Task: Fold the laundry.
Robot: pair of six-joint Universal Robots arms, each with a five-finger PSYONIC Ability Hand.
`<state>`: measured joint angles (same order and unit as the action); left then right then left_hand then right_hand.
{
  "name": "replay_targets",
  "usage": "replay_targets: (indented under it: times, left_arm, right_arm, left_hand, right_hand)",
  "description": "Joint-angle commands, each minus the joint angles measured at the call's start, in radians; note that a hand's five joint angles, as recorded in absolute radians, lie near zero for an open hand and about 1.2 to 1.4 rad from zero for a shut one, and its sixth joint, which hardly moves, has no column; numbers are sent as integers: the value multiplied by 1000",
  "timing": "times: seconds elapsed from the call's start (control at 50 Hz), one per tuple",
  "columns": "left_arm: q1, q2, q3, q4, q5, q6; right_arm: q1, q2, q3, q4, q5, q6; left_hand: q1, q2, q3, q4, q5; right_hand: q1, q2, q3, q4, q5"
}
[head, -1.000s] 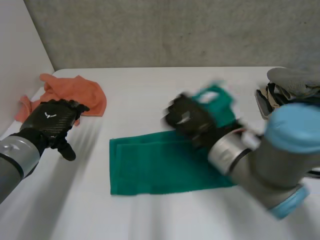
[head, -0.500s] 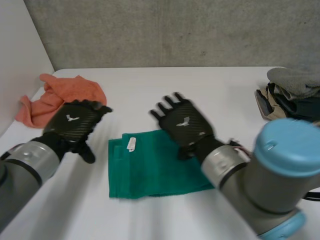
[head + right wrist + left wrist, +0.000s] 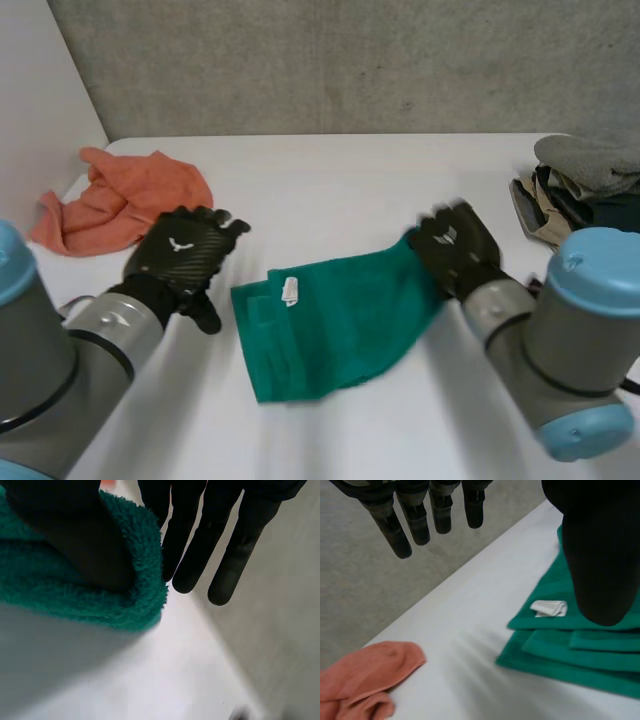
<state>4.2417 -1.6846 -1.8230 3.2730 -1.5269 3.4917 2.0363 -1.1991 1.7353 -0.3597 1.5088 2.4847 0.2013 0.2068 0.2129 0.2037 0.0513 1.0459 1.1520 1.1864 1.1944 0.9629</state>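
Observation:
A folded green towel [image 3: 330, 320] with a white tag [image 3: 291, 290] lies at the table's middle. Its right far corner is lifted. My right hand [image 3: 455, 250] holds that corner. In the right wrist view its thumb [image 3: 75, 535] is tucked into the towel's edge [image 3: 60, 600], with the fingers [image 3: 190, 545] straight behind it. My left hand [image 3: 185, 255] hovers just left of the towel, open and holding nothing. In the left wrist view its fingers [image 3: 415, 515] hang straight, and the thumb [image 3: 600, 555] is over the towel's layered edge [image 3: 570, 650] near the tag [image 3: 549, 608].
A crumpled orange cloth [image 3: 125, 195] lies at the far left of the table, also seen beyond my left hand as the orange cloth [image 3: 365, 675]. A pile of grey and tan clothes [image 3: 585, 185] sits at the right edge. A grey wall runs behind the table.
My right hand left the towel's middle, went right to its far right corner and took hold, skewing the towel. My left hand came closer to the towel's left edge.

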Motion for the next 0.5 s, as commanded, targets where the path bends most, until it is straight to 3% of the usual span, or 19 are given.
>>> replay_targets:
  times: [0.02,0.1,0.16,0.2,0.22,0.24,0.28,0.34,0.5]
  left_arm:
    - [110,115,-73,-4,7,-14]
    - [152,151,-110,-4,11,-36]
    - [175,163,-133,-6,19,-57]
    - [182,164,-139,-6,27,-66]
    - [184,163,-140,-6,34,-75]
    - [182,161,-139,-6,39,-79]
    - [181,160,-134,-6,47,-85]
    - [172,160,-114,-4,53,-91]
    - [87,138,-21,-33,40,-143]
  right_arm:
    - [346,16,-125,-70,-111,-67]
    - [442,134,-181,-19,-180,-87]
    - [459,211,-253,37,-133,-110]
    - [466,239,-293,77,-81,-105]
    - [464,253,-330,117,-25,-90]
    - [461,251,-345,136,3,-79]
    - [452,245,-370,172,45,-52]
    - [427,213,-376,209,57,34]
    - [283,73,-364,277,-32,361]
  left_hand:
    - [-8,-14,-20,-11,-33]
    - [-8,-14,-20,-11,-33]
    - [-11,-17,-23,-14,-36]
    - [-11,-17,-23,-14,-36]
    - [-11,-17,-23,-14,-36]
    - [-11,-17,-23,-14,-36]
    - [-14,-20,-26,-17,-39]
    - [-14,-20,-26,-17,-39]
    - [-11,-17,-23,-14,-36]
  right_hand:
    - [350,244,210,202,259]
    - [350,244,210,202,259]
    - [327,221,186,178,235]
    - [-45,-151,-185,-193,-136]
    - [-430,-536,-571,-578,-522]
    - [-643,-749,-784,-792,-735]
    - [-871,-977,-1012,-1020,-963]
    - [-871,-977,-1012,-1020,-963]
    - [-871,-977,-1012,-1020,-963]
